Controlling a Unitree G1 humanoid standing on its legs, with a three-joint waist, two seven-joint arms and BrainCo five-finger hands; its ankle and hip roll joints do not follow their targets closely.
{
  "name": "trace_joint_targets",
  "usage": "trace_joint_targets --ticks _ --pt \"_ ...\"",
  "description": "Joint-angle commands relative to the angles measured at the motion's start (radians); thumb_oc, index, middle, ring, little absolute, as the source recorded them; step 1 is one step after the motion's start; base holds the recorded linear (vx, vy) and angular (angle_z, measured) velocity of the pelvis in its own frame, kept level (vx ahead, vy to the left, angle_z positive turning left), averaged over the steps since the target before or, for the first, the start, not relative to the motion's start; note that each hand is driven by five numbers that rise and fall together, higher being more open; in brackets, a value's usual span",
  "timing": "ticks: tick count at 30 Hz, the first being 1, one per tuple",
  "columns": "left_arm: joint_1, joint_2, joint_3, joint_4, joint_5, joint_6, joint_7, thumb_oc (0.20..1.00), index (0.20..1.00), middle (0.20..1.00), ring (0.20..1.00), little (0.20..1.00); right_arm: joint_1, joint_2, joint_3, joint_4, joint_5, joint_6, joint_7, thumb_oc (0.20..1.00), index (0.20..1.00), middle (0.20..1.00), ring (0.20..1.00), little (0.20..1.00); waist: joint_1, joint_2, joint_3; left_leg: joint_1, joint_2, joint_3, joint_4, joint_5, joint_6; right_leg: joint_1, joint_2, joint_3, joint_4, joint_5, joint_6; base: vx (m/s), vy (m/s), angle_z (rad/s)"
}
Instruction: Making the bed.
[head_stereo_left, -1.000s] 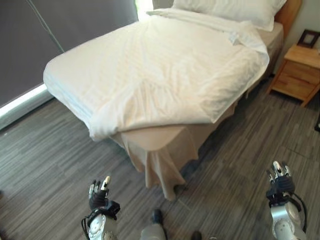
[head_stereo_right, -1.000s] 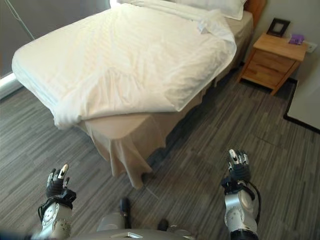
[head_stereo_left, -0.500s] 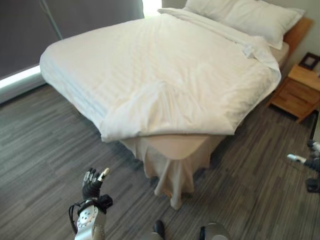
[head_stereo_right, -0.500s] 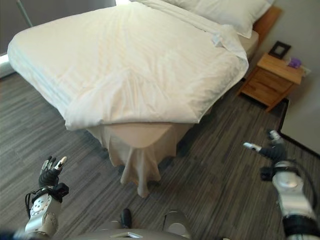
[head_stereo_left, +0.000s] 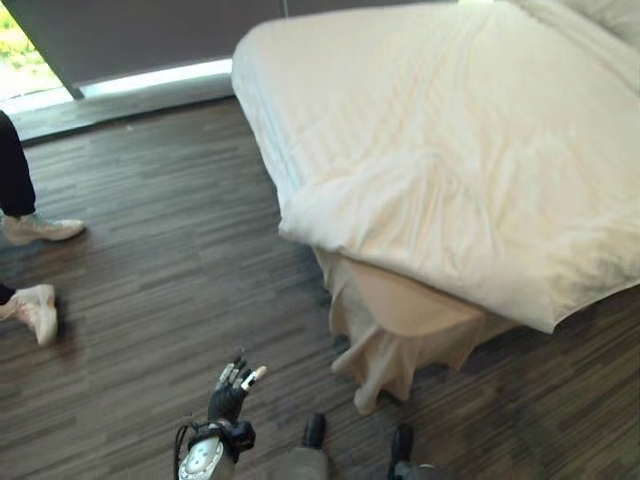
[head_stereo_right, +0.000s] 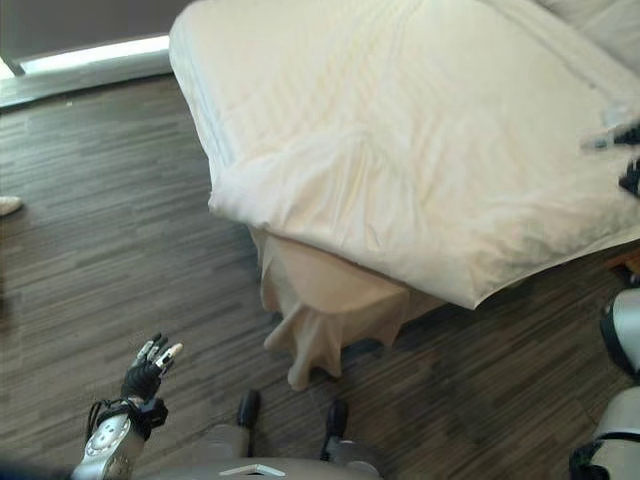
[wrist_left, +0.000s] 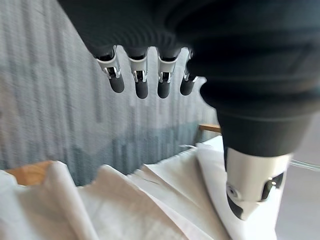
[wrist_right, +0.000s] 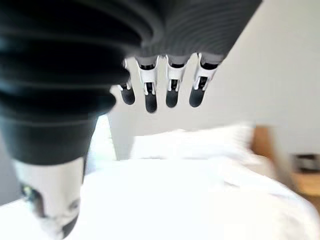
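Silver-fingered left robot hand and right robot hand hover released, fingers straight, near the duvet.

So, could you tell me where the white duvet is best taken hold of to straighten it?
Probably at the bunched near corner of the duvet, which overhangs the bed skirt and offers loose folds to pinch. Come from the foot end, over the floor; the open left hand is low there.
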Motion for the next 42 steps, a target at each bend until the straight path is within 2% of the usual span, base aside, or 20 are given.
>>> trace_joint_targets --ticks 1,6,13,14,15,19,27,28,34,35,36,42 --pt "-0.076 0.072 -0.001 -0.051 -0.006 -0.031 -0.009 1.0 1.0 1.0 1.0 1.0 -0.173 -0.004 0.122 0.005 -0.005 -0.01 -0.045 1.0 1.0 1.0 1.0 1.0 0.007 -0.017 0.026 -0.028 0.046 0.004 -0.019 0.069 -0.063 -0.003 -0.034 0.017 0.013 0.006 0.052 -0.07 -0.036 0.12" --pt "-0.111 0.08 -0.024 -0.048 -0.012 -0.031 0.001 1.0 1.0 1.0 1.0 1.0 -0.222 0.119 0.141 0.016 0.013 -0.008 -0.054 1.0 1.0 1.0 1.0 1.0 0.019 -0.014 0.039 -0.054 0.054 0.013 -0.019 0.077 -0.069 -0.038 -0.022 0.019 0.013 0.009 0.048 -0.01 -0.036 -0.03" --pt "-0.129 0.077 -0.038 -0.05 -0.006 -0.038 0.006 1.0 1.0 1.0 1.0 1.0 -0.217 0.146 0.164 -0.066 0.035 -0.026 -0.029 1.0 1.0 1.0 1.0 1.0 0.014 -0.008 0.058 -0.058 0.052 0.018 -0.018 0.074 -0.071 -0.043 -0.022 0.017 0.013 0.004 0.045 0.0 0.0 -0.01" --pt "-0.076 0.093 -0.05 -0.048 0.042 0.013 -0.028 1.0 1.0 1.0 1.0 1.0 -0.064 0.024 0.013 0.084 0.021 0.025 -0.034 1.0 1.0 1.0 1.0 1.0 -0.036 0.057 0.057 -0.027 0.113 0.125 0.0 0.105 -0.096 -0.012 -0.026 -0.087 0.062 -0.061 0.015 0.01 0.055 -0.03" --pt "-0.071 0.095 -0.053 -0.058 0.041 0.014 -0.032 1.0 1.0 1.0 1.0 1.0 -0.068 0.033 0.018 0.092 0.013 0.027 -0.035 1.0 1.0 1.0 1.0 1.0 -0.037 0.058 0.056 -0.025 0.11 0.125 0.008 0.097 -0.09 -0.011 -0.03 -0.081 0.064 -0.057 0.017 -0.01 0.091 0.13" --pt "-0.055 0.095 -0.043 -0.057 0.045 0.016 -0.032 1.0 1.0 1.0 1.0 1.0 -0.064 0.06 -0.003 0.086 0.026 0.024 -0.041 1.0 1.0 1.0 1.0 1.0 -0.031 0.046 0.053 -0.021 0.094 0.128 0.024 0.07 -0.075 -0.002 -0.05 -0.062 0.066 -0.042 0.027 0.01 0.104 0.03" --pt "-0.054 0.119 -0.034 -0.057 0.052 0.014 -0.031 1.0 1.0 1.0 1.0 1.0 -0.12 0.084 0.024 0.081 0.022 0.027 -0.052 1.0 1.0 1.0 1.0 1.0 -0.016 0.033 0.062 -0.039 0.068 0.127 -0.005 0.077 -0.061 -0.024 -0.073 -0.051 0.063 -0.021 0.043 -0.01 0.059 -0.07" --pt "-0.053 0.122 -0.027 -0.056 0.043 0.013 -0.028 1.0 1.0 1.0 1.0 1.0 -0.128 0.117 0.026 0.066 0.018 0.028 -0.053 1.0 1.0 1.0 1.0 1.0 -0.003 0.033 0.073 -0.055 0.06 0.121 -0.007 0.08 -0.058 -0.036 -0.079 -0.051 0.059 -0.011 0.047 0.0 0.0 0.0" --pt "-0.052 0.126 -0.022 -0.06 0.033 0.011 -0.025 1.0 1.0 1.0 1.0 1.0 -0.156 0.176 0.043 0.034 0.017 0.027 -0.053 1.0 1.0 1.0 1.0 1.0 0.014 0.032 0.088 -0.086 0.056 0.114 -0.009 0.089 -0.057 -0.064 -0.08 -0.05 0.055 0.002 0.049 -0.04 0.009 0.01" --pt "-0.061 0.126 -0.027 -0.057 0.026 0.008 -0.018 1.0 1.0 1.0 1.0 1.0 -0.166 0.224 0.035 0.025 0.034 0.026 -0.061 1.0 1.0 1.0 1.0 1.0 0.023 0.034 0.106 -0.109 0.056 0.109 -0.01 0.097 -0.059 -0.087 -0.079 -0.051 0.054 0.01 0.049 -0.05 0.001 0.01" --pt "-0.061 0.126 -0.027 -0.056 0.026 0.008 -0.017 1.0 1.0 1.0 1.0 1.0 -0.165 0.224 0.034 0.025 0.034 0.026 -0.061 1.0 1.0 1.0 1.0 1.0 0.023 0.033 0.105 -0.11 0.056 0.109 -0.01 0.097 -0.059 -0.088 -0.079 -0.051 0.054 0.01 0.049 -0.05 -0.005 0.02" --pt "-0.097 0.122 -0.059 -0.042 0.027 0.008 -0.01 1.0 1.0 1.0 1.0 1.0 -0.15 0.303 0.005 0.083 0.047 0.031 -0.061 1.0 1.0 1.0 1.0 1.0 0.042 0.032 0.131 -0.139 0.059 0.1 -0.01 0.108 -0.063 -0.106 -0.075 -0.057 0.045 0.022 0.052 -0.01 -0.013 0.08"
